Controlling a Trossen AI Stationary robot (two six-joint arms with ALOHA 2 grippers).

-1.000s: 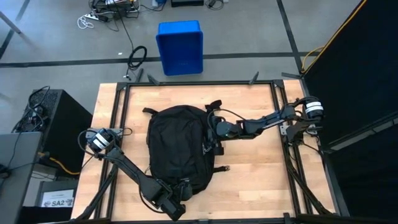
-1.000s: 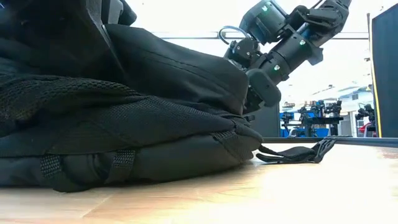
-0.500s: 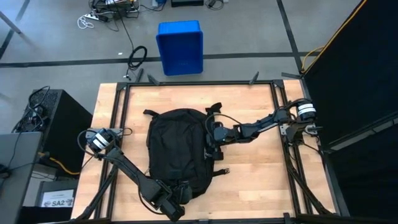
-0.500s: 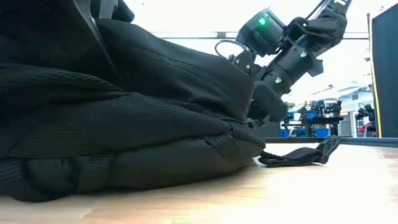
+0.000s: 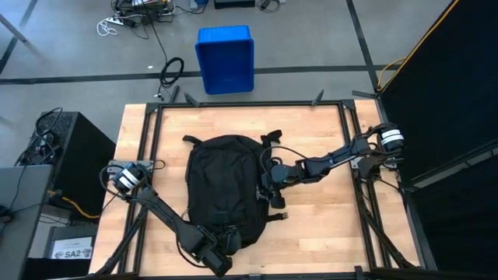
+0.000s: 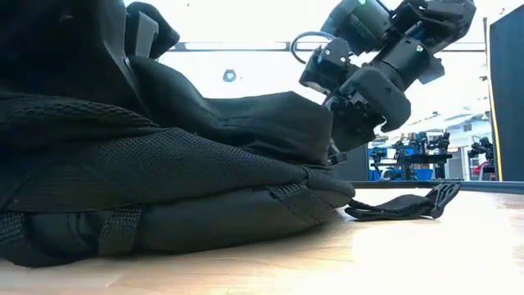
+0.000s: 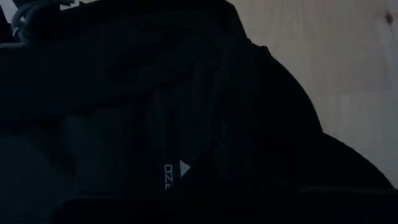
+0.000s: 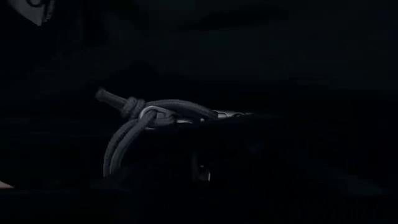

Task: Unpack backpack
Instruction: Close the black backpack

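**Inspector:** Nothing unpacked is on view. The backpack (image 5: 223, 190) lies flat near the middle of the table (image 5: 319, 136), and no contents show on the boards around it. By this reading the task is at its opening stage: the bag has yet to be opened, or is only being opened.

**Clerk:** And the arms?

**Inspector:** The right gripper (image 5: 274, 185) sits against the bag's right edge, about mid-length. Its wrist view looks close upon a grey cord zipper pull (image 8: 134, 124), knotted through a metal ring, just ahead of the fingers. Whether those fingers are closed on the cord or merely beside it cannot be told (the frame is too dark there). The left gripper (image 5: 220, 247) is at the bag's near end, by the table's front edge, pressed close to the fabric; its wrist view shows black cloth with a small printed mark, a grey cord and pale wood, so its grip cannot be told.

**Clerk:** What remains?

**Inspector:** By judgement, all of it: run the zipper, spread the opening, lift out whatever is inside.

**Clerk:** The surface?

**Inspector:** Pale wooden boards in a black metal frame. A loose strap (image 6: 401, 205) trails on the wood to the bag's right.

**Clerk:** The room?

**Inspector:** Grey floor with dark lines, a blue plastic bin (image 5: 225, 58) beyond the far edge, cables (image 5: 136, 15) farther off, and a black equipment box (image 5: 66, 155) to the left.
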